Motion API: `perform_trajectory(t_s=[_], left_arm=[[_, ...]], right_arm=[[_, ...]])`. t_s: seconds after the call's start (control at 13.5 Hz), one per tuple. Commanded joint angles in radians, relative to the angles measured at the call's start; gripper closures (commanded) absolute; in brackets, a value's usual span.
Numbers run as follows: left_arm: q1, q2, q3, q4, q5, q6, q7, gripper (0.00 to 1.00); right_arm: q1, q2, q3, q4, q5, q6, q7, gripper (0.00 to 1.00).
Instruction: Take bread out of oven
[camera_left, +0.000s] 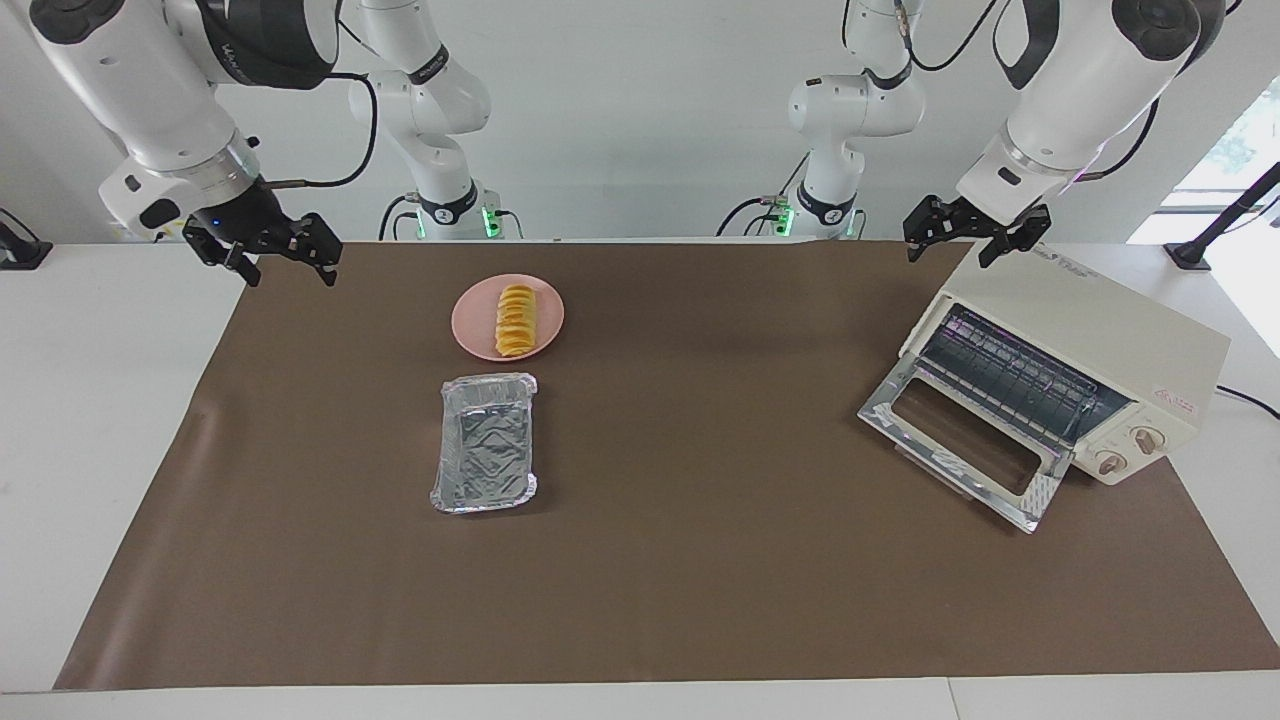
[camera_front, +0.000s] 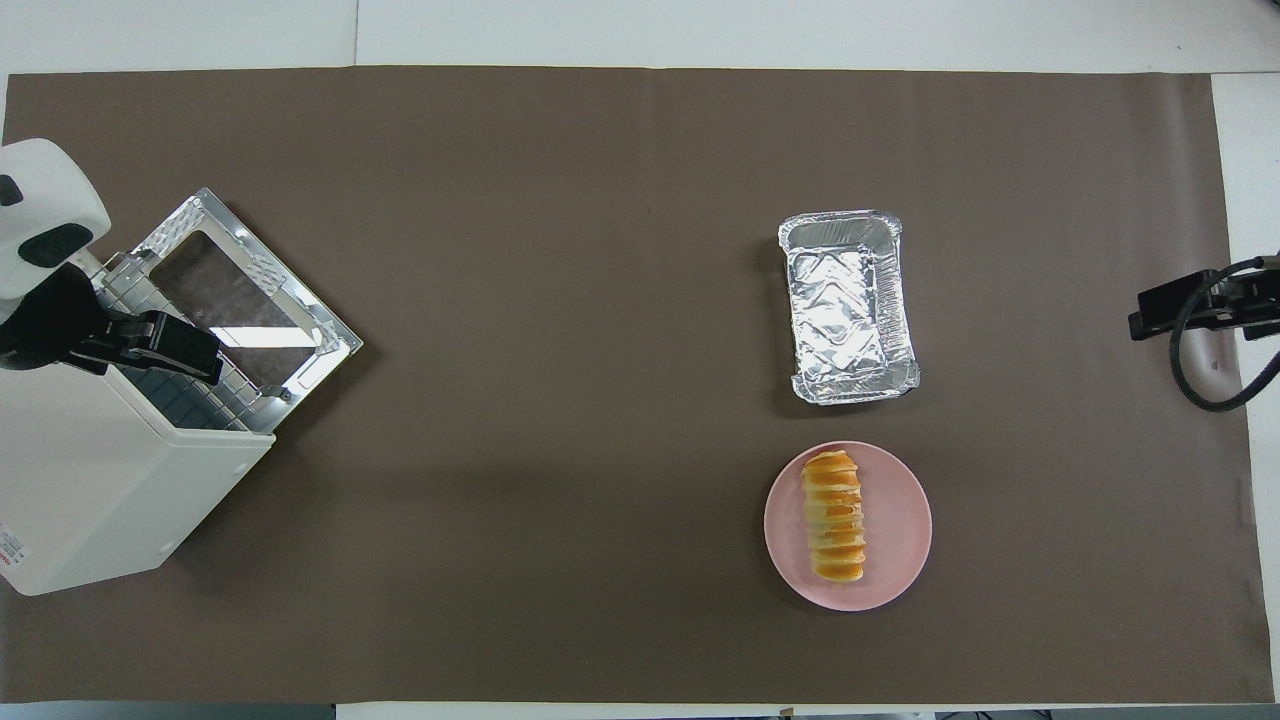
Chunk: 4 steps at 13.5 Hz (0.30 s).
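1. Bread (camera_left: 514, 319): small elongated loaf, golden-yellow with orange-brown patches, crosswise ridges like slices; lies lengthwise on the round pink plate (camera_left: 473, 331), out of the oven, nothing touching it
2. Plate sits toward the right arm's end of the table, nearer to the robots than the foil tray (camera_left: 485, 442); tray is crinkled silver, rectangular, just beside the plate but apart from it
3. Toaster oven (camera_left: 1100, 340): boxy cream-white, at the left arm's end of the table, turned at an angle; chrome-framed glass door (camera_left: 958, 443) folded down flat, wire rack (camera_left: 1010, 379) visible inside with nothing on it, two round knobs (camera_left: 1128, 451) beside the door opening
4. Left gripper (camera_left: 968, 237): up in the air over the oven's top edge, fingers spread, released, holding nothing
5. Right gripper (camera_left: 272, 252): in the air over the edge of the brown mat (camera_left: 700, 560) at the right arm's end, well apart from the plate; fingers spread, released, holding nothing
6. Overhead view: right gripper (camera_front: 1180, 308) only partly in frame at the mat's edge; left gripper (camera_front: 150, 345) over the oven's open mouth
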<state>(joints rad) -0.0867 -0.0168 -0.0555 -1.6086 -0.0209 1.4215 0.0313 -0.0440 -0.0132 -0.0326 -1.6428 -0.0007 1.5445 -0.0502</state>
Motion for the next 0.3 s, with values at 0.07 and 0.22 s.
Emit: perform_trajectory(t_s=[0.07, 0.22], left_arm=[[0.01, -0.022, -0.007, -0.024, 0.016, 0.019, 0.007, 0.0], [0.01, -0.022, -0.007, -0.024, 0.016, 0.019, 0.007, 0.0]], right_arm=[[-0.011, -0.002, 0.011, 0.014, -0.022, -0.017, -0.013, 0.0], [-0.011, -0.004, 0.01, 0.014, -0.022, -0.02, -0.005, 0.0]])
